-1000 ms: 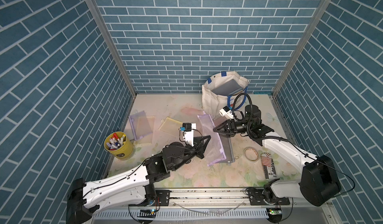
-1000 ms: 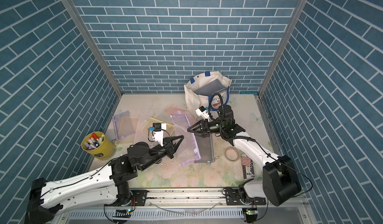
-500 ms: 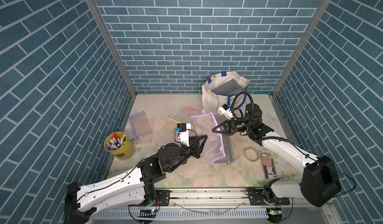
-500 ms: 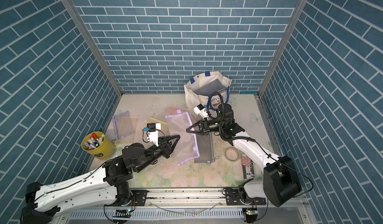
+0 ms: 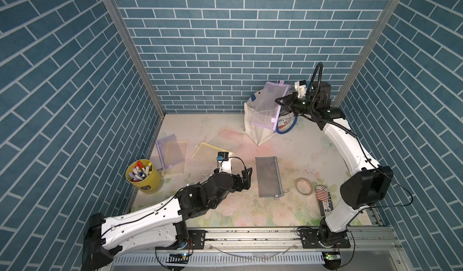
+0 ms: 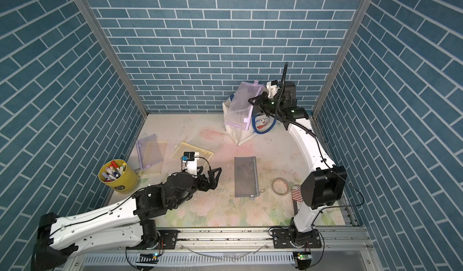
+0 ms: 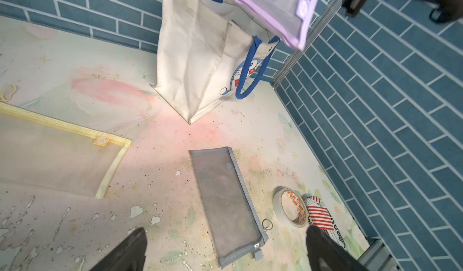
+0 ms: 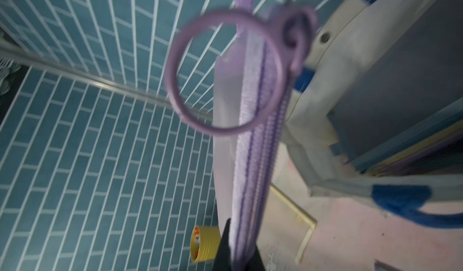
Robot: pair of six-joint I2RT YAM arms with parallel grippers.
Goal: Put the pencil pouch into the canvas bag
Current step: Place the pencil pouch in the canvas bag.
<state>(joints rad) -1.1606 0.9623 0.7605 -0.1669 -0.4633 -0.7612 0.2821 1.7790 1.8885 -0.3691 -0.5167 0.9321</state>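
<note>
One pouch [image 5: 268,107] aloft, one canvas bag [image 5: 259,135]

pouch [image 5: 269,104] raised above bag [image 5: 259,132], left pincer [image 6: 210,170] opened

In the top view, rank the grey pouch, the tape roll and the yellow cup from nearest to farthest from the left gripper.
From the left gripper:
1. grey pouch, just to its right.
2. tape roll, farther right, past the pouch.
3. yellow cup, far to its left by the wall.
</note>
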